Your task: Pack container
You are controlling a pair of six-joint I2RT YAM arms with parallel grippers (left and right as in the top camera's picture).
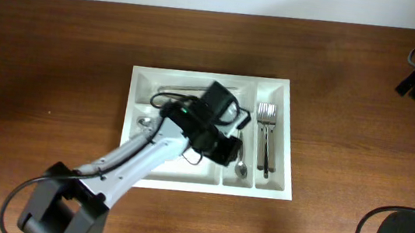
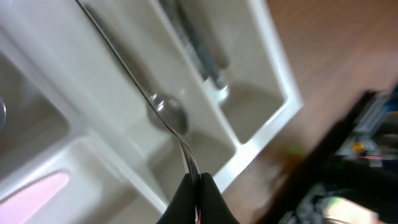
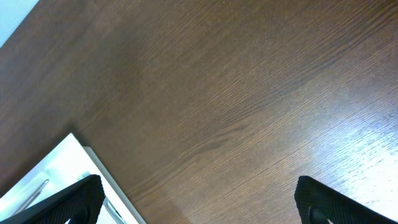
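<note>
A spoon (image 2: 171,115) appears to be going into the tray (image 1: 212,78), which lies flat in the middle of the worktop (image 1: 42,51). The left jaws are clamped on the tip of its handle, and the spoon is still above the narrow compartment second from the tray's right edge. The next move likely calls for parting those jaws and lifting straight up, clear of the dividers. The right jaws stand wide apart off the tray's corner, holding nothing. Counted: one tray, one held spoon, another spoon lying below it, and two forks (image 1: 266,135) in the tray's rightmost compartment. The cutlery (image 1: 187,91) in its top compartment is too hidden to count.
</note>
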